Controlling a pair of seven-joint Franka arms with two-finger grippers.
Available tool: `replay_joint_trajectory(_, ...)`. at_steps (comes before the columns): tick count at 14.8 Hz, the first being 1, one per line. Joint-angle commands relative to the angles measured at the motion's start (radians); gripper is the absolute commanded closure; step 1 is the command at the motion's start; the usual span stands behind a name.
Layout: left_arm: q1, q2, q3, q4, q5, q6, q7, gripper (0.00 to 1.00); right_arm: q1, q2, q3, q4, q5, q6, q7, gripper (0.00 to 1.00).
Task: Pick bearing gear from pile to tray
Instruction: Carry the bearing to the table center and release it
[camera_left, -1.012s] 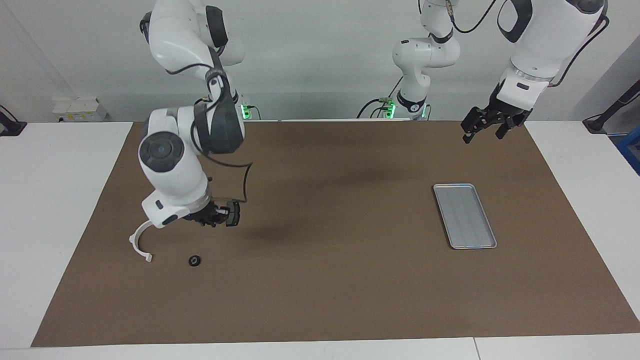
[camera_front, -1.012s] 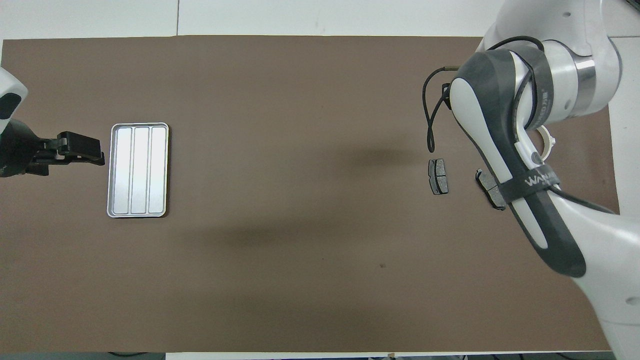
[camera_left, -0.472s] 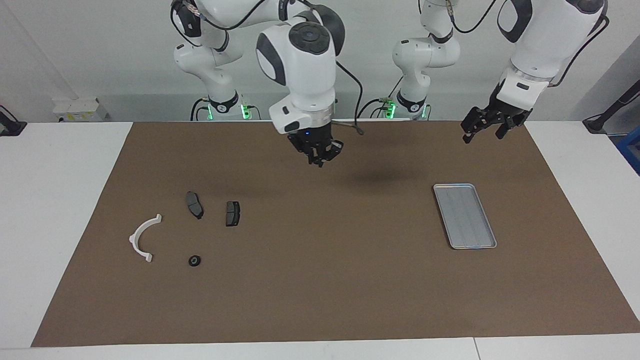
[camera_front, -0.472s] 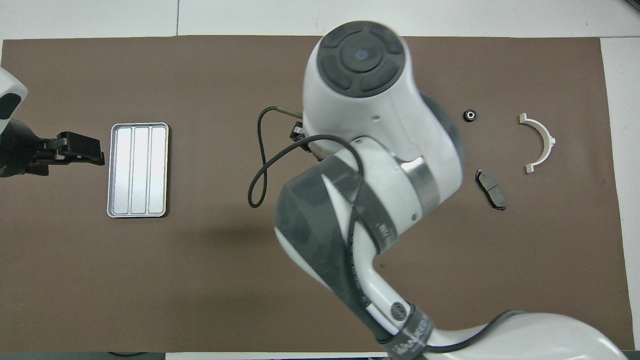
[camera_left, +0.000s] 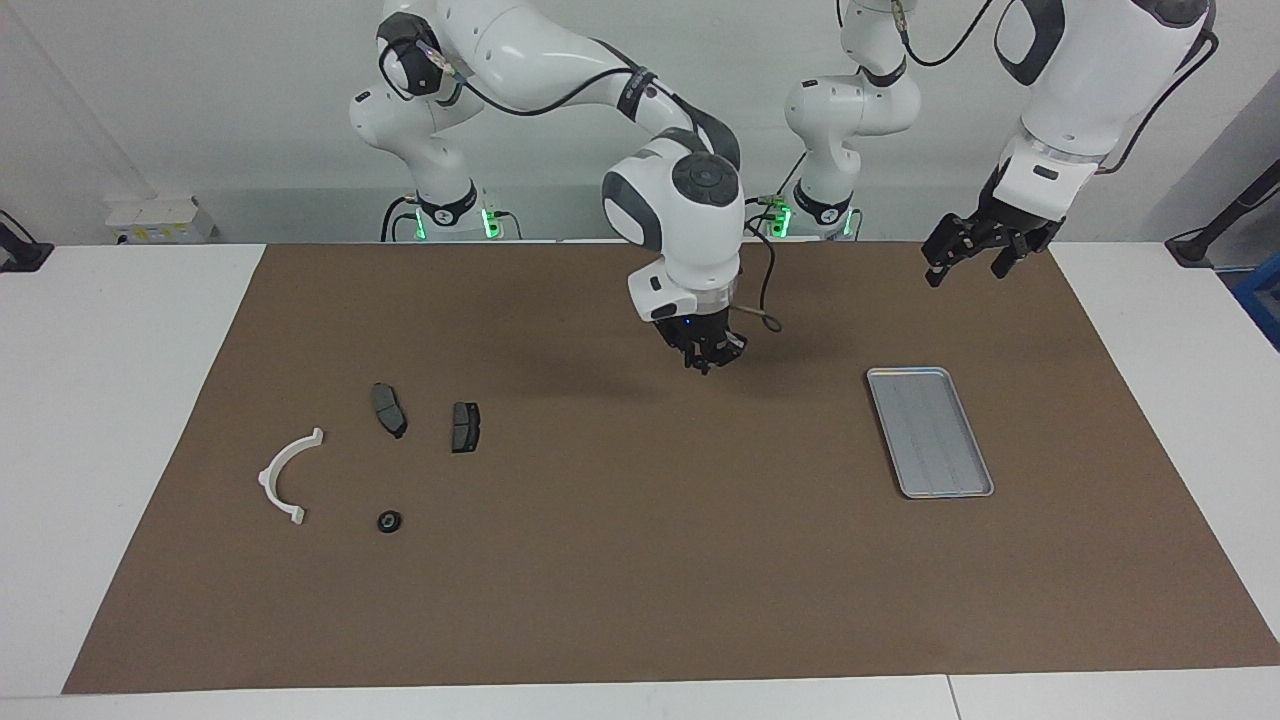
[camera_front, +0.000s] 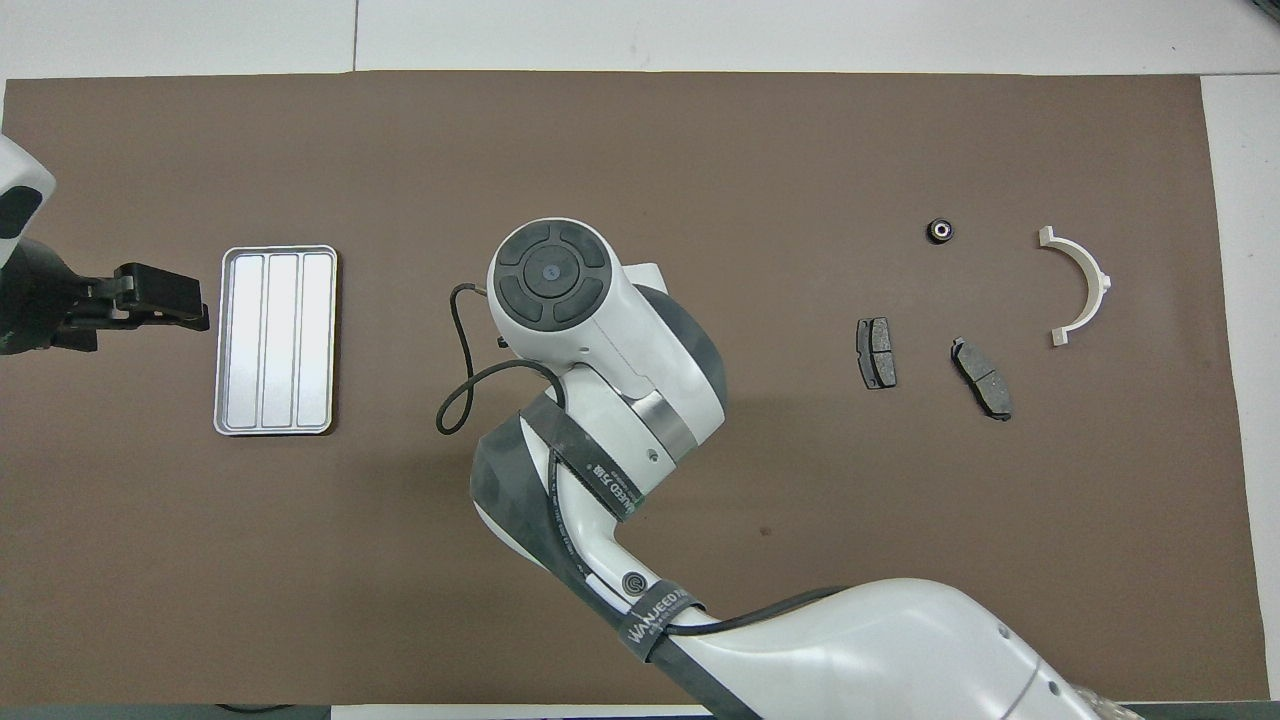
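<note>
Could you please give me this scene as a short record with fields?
right gripper: shut, raised over the mat between pile and tray; any load hidden
left gripper: open, waiting in the air near the tray
tray: empty, toward the left arm's end
pile: arc, two pads, round piece

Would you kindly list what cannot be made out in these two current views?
- Right gripper: the overhead view hides it under the arm's own wrist; in the facing view its shut fingertips are too small to show whether they hold anything.
- Left gripper: the overhead view's edge cuts off most of its arm.
- Small black round piece: too small to identify in either view.
- Tray: nothing visible inside.
</note>
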Motion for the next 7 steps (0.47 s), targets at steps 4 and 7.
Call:
replay_joint_trajectory(4, -0.004, -0.018, 0.007, -0.009, -0.015, -0.015, 0.004, 0.00, -0.003, 0.096, -0.005, -0.078, -0.048, 0.212, 0.043, 1.00)
replay_joint_trajectory(7, -0.004, -0.018, 0.007, -0.009, -0.015, -0.015, 0.004, 0.00, -0.010, 0.111, -0.005, -0.095, -0.078, 0.255, 0.041, 1.00)
